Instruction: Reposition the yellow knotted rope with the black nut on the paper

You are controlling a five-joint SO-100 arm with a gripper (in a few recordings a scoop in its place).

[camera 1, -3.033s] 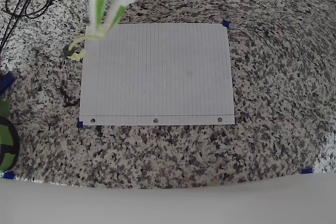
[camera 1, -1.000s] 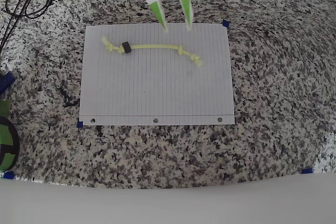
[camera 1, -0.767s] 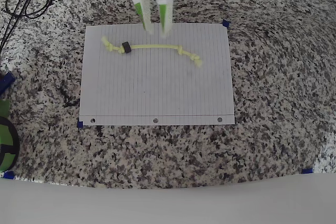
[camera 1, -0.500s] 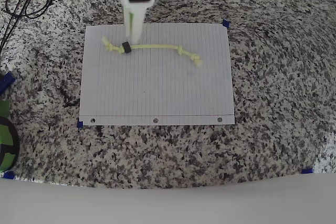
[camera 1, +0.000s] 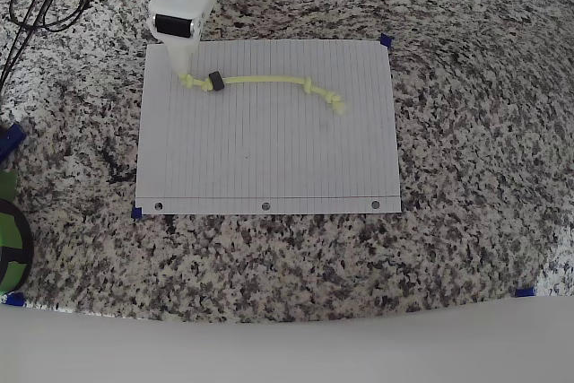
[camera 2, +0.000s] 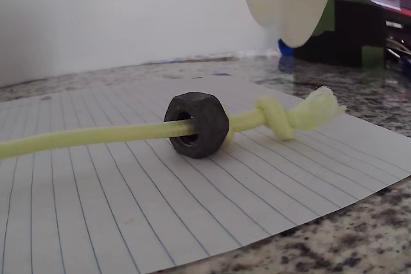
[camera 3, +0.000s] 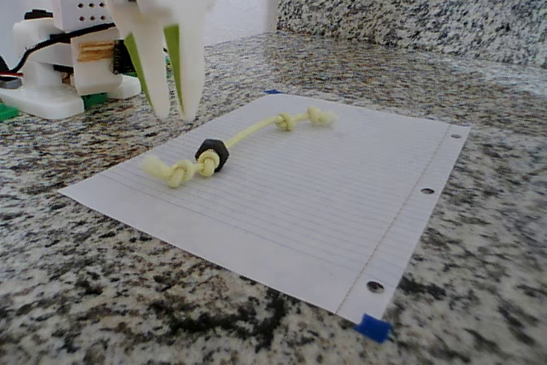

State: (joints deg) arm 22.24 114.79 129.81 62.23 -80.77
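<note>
You swung the gripper (camera 3: 171, 113) leftward over the yellow knotted rope (camera 1: 260, 81)'s knotted end beside the black nut (camera 1: 214, 81); fingers narrowly parted, empty, rope unmoved on the paper (camera 1: 269, 159) — regrasp likely.

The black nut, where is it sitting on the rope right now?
In the overhead view the black nut sits threaded on the yellow knotted rope near its left end, beside the end knot, on the paper's upper left.

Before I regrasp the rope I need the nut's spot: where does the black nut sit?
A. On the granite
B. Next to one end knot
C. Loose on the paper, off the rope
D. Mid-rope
B: the black nut is threaded on the yellow knotted rope, right beside the knot at one end, on the paper.
</note>
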